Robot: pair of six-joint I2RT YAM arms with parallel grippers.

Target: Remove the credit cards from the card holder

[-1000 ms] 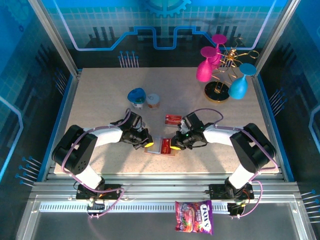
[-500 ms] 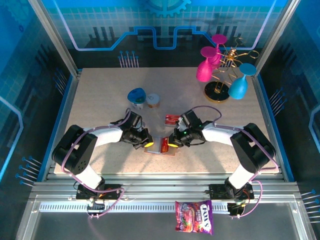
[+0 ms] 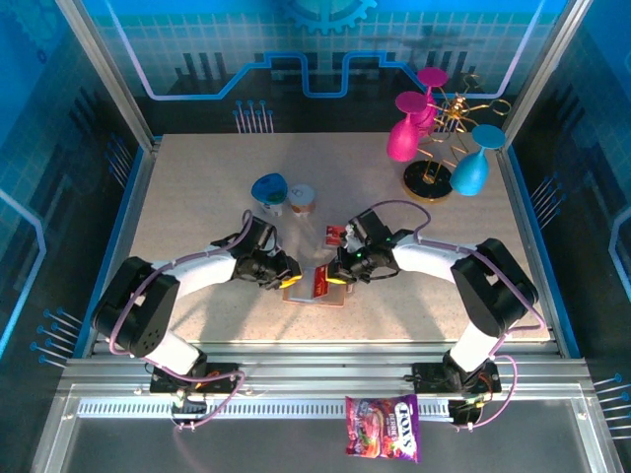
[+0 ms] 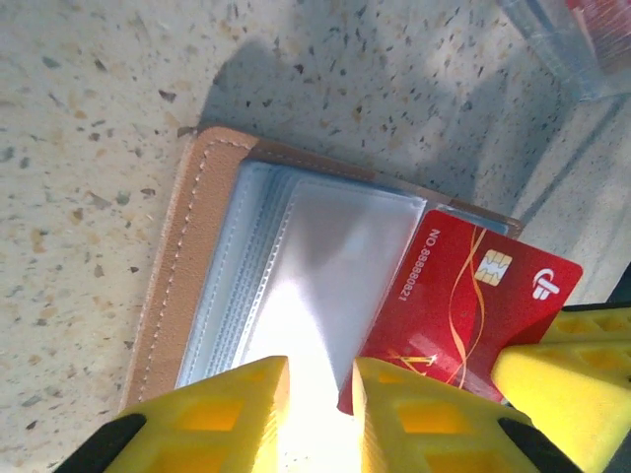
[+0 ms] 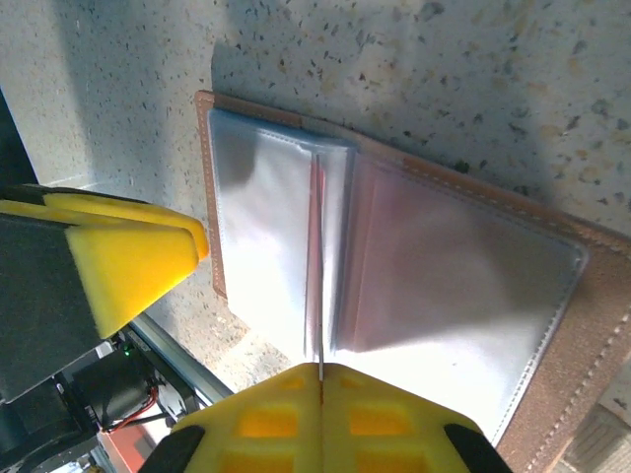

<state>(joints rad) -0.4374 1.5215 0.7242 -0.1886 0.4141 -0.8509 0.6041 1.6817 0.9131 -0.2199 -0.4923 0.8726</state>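
The brown card holder (image 4: pixel 173 296) lies open on the table, its clear sleeves (image 4: pixel 296 266) facing up. A red credit card (image 4: pixel 463 305) with white marks and a chip sticks out of the holder's right side at a slant. My right gripper (image 5: pixel 321 379) is shut on this card, which shows there as a thin edge (image 5: pixel 319 296) over the holder (image 5: pixel 582 325). My left gripper (image 4: pixel 320 394) hovers over the sleeves with a narrow gap between its fingers and nothing in it. From above, both grippers, left (image 3: pixel 292 282) and right (image 3: pixel 333 279), meet over the holder (image 3: pixel 314 296).
A second red card (image 3: pixel 336 234) lies just behind the right wrist. A clear plastic piece (image 4: pixel 562 39) sits beyond the holder. A blue-lidded cup (image 3: pixel 269 189) and a small tub (image 3: pixel 302 199) stand further back, coloured goblets on a gold rack (image 3: pixel 434 148) at the back right. A candy bag (image 3: pixel 383 429) lies off the table's front.
My right gripper has moved left and back with the red card, raising it over the holder. My left gripper's fingers have parted a little and risen slightly.
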